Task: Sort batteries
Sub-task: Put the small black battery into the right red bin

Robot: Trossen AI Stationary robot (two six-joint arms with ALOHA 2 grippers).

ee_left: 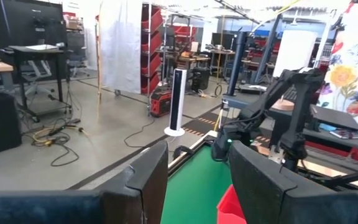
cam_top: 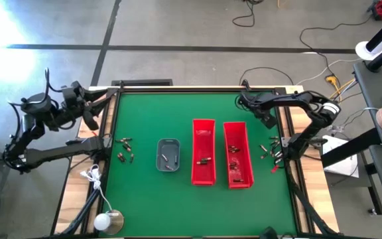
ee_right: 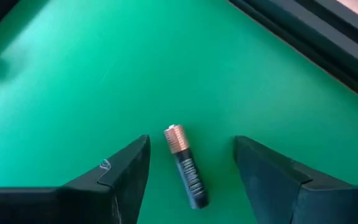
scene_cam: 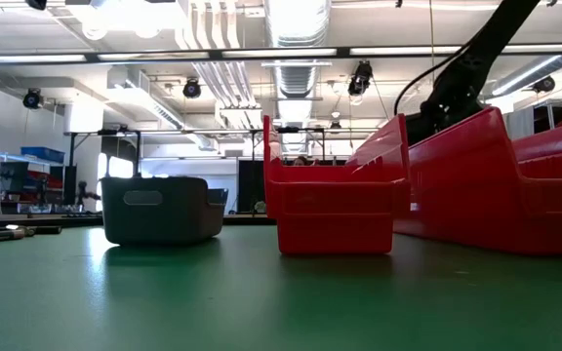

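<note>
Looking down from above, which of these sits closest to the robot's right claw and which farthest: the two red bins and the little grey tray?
From the right gripper, at the table's far right part:
1. The right red bin, nearest.
2. The left red bin, beside it toward the middle.
3. The grey tray, farthest, left of both bins.

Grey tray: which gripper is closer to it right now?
Left. The left gripper is raised at the table's far-left corner, up-left of the grey tray; the right gripper sits beyond both red bins, near the right edge.

Right claw (cam_top: 259,113) tips indiscernible from above; battery (ee_right: 186,166) sizes unreadable.
</note>
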